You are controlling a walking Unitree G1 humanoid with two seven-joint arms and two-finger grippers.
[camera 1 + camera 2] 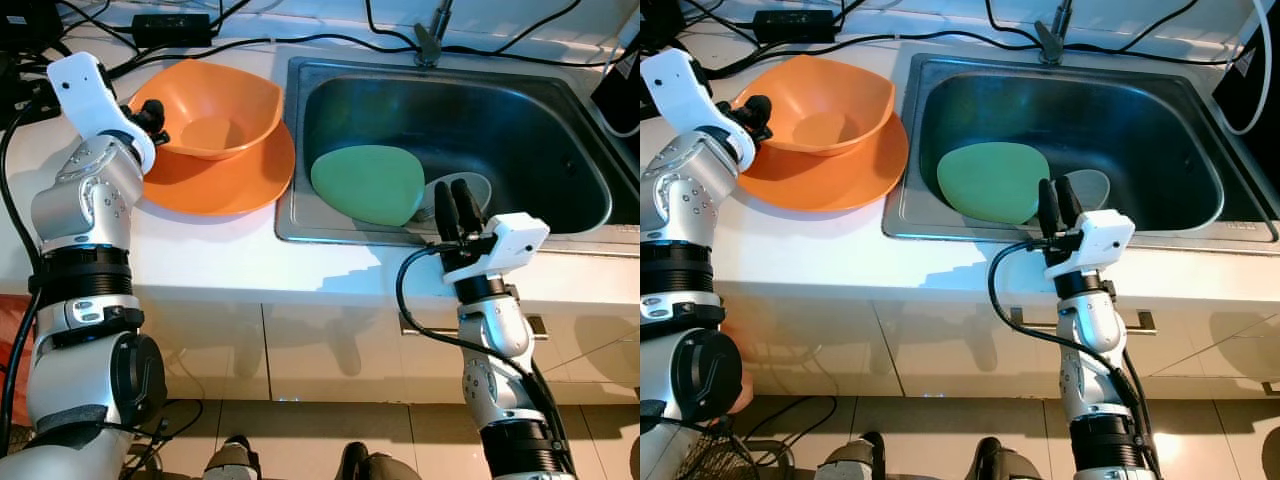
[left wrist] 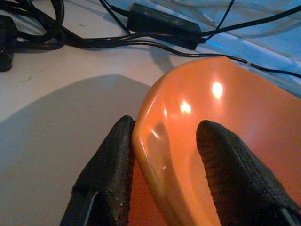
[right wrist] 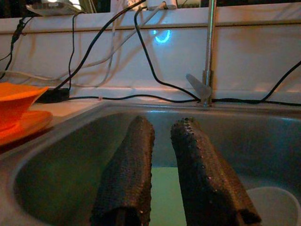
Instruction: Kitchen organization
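An orange bowl [image 1: 215, 110] rests on an orange plate [image 1: 225, 185] on the white counter, left of the sink. My left gripper [image 1: 150, 115] is open at the bowl's left rim. In the left wrist view it [image 2: 164, 127] has one finger outside the orange bowl [image 2: 225, 108] and one inside. A green plate [image 1: 368, 183] leans in the steel sink [image 1: 340, 235], with a small white dish [image 1: 482, 185] beside it. My right gripper [image 1: 457, 190] hovers over the sink's front edge, narrowly open and holding nothing; the right wrist view shows it [image 3: 162, 125] pointing into the basin.
A faucet [image 1: 430, 40] stands at the back of the sink. Black cables and a power adapter [image 1: 170, 25] lie on the counter behind the bowl. White cabinet fronts run below the counter edge.
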